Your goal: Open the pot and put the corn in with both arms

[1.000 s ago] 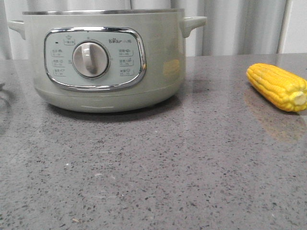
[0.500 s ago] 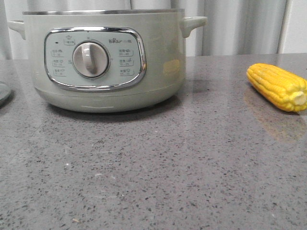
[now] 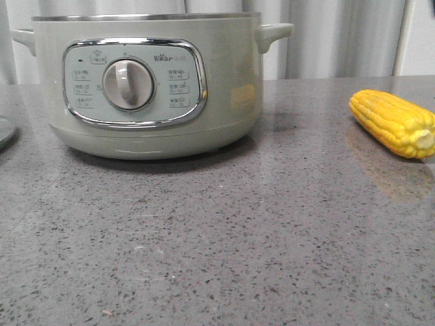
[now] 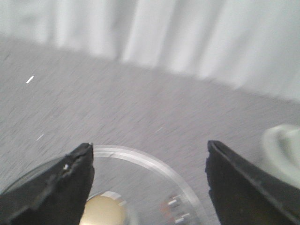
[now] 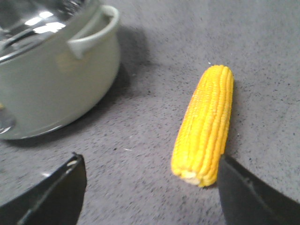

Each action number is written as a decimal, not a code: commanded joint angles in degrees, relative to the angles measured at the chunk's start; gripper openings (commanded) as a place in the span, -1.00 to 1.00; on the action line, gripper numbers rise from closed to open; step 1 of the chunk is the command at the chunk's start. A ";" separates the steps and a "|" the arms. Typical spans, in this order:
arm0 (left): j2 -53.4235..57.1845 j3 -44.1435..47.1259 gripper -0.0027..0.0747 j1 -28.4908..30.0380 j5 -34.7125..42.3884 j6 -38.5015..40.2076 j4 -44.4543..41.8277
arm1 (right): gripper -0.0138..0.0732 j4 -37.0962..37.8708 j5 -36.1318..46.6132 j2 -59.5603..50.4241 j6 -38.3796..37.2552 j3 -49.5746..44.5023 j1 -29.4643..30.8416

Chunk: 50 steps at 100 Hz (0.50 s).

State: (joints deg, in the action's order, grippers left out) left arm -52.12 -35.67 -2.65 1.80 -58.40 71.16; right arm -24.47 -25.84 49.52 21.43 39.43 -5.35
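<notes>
Lid now down on the table left of the pot, my left gripper open above it. Pot's open. Right gripper open over the corn; grab next.

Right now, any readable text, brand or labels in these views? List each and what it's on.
"Bear": brand mark at the top of the control panel on the pot, right of centre; small characters after it are blurred.
Setting labels either side of the dial: too small to read.
Corn, tabletop, glass lid under the left gripper: no text.
</notes>
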 commanded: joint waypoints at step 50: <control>21.75 -3.12 0.23 0.17 -14.00 0.01 -0.21 | 0.41 0.06 -0.89 32.45 0.24 15.73 3.32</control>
State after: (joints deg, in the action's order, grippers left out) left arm -30.34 -36.85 -2.65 -12.77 -58.40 70.24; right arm -24.27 -28.12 81.53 21.43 53.17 -2.44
